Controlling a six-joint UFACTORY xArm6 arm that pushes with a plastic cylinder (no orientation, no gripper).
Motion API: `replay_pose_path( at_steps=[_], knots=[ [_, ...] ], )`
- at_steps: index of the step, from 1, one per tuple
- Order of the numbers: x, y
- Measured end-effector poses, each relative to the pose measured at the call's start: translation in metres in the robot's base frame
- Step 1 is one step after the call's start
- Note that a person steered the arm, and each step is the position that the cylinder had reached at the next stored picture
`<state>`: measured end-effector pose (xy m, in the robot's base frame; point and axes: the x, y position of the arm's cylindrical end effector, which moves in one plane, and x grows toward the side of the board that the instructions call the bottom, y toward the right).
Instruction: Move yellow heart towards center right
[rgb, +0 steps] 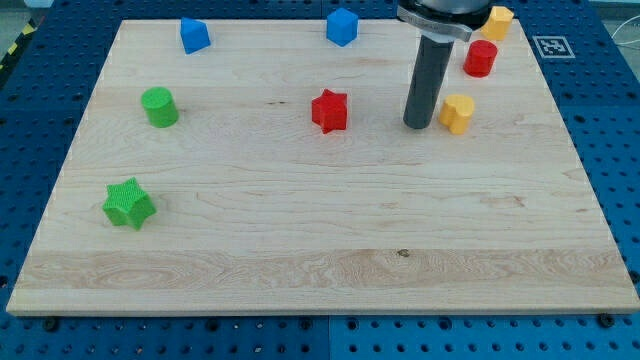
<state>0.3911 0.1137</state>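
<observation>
The green star (129, 204) lies nearest, far left of my tip (417, 125). The yellow heart (458, 114) sits just right of the tip, near touching: a small, light, rigid, smooth-sided plastic block that should slide readily on smooth wood if pushed on its left face. No fingers; bare rod.

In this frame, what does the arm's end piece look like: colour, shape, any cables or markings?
My tip is the lower end of a straight, smooth rod, dark grey to black, round in section. At the view's top the rod widens into a broader dark collar with a lighter metallic edge, cut off by the frame. No cables, labels or markings show on it. There are no fingers, just the plain rod.
</observation>
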Motion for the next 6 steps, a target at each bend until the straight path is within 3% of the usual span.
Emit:
replay_pose_path(
  at_steps=[4,6],
  knots=[
    [0.007,0.073],
    [0.015,0.039]
  ],
)
